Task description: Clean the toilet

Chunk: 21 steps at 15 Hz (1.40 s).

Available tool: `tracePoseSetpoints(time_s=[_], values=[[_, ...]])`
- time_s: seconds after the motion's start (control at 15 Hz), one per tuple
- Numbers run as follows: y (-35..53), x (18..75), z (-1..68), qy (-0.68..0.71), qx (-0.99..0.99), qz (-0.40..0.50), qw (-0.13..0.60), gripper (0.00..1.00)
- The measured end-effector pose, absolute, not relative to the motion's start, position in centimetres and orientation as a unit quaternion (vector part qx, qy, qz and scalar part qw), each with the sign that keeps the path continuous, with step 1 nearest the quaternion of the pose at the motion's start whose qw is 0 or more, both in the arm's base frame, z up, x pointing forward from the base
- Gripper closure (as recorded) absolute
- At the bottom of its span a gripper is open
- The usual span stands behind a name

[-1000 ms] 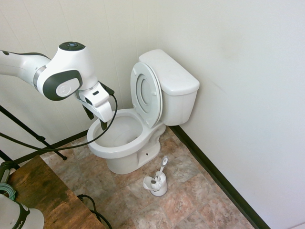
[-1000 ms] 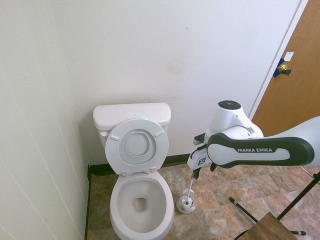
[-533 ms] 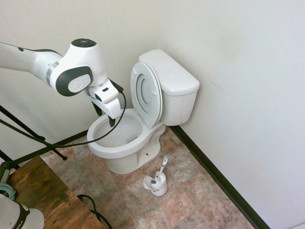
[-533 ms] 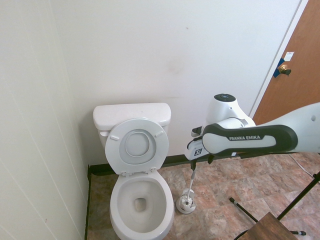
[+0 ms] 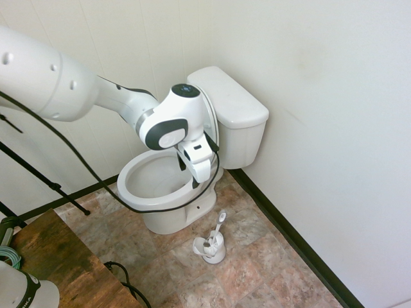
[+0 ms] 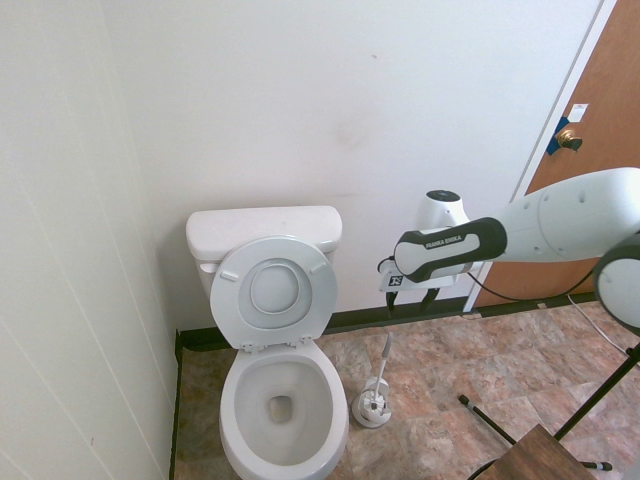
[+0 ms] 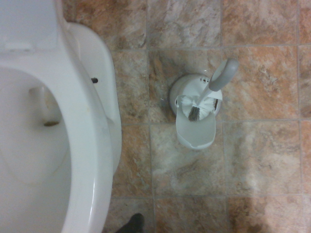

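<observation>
In the second exterior view we are seeing the arm reaching in from the right, its hand pointing down, released and empty, above the upright brush. The toilet is standing beside the brush holder on the floor, lid raised.

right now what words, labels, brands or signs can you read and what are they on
"FRANKA EMIKA", on the dark band of the robot arm
"KA", the end of a word on the white rounded part beside the wooden table
Too small to read: the mark by the gripper and the white tag on the door
</observation>
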State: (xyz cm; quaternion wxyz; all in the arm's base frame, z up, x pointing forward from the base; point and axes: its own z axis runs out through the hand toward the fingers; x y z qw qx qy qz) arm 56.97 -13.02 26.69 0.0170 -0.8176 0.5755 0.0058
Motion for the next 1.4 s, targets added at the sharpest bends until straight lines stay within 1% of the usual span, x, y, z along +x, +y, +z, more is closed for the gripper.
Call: tracePoseSetpoints(time_s=[0.13,0.33,0.47,0.93,1.4], values=[[-14.3,59.8,23.4,0.594,-0.805,0.005,0.006,0.0],[-15.4,60.6,23.6,0.612,-0.791,-0.006,0.011,0.0],[-16.8,61.1,22.2,0.63,-0.776,-0.015,0.013,0.0],[-19.2,63.3,12.2,0.667,-0.745,0.004,0.01,0.0],[-19.6,65.8,2.8,0.679,-0.733,0.036,-0.002,0.0]])
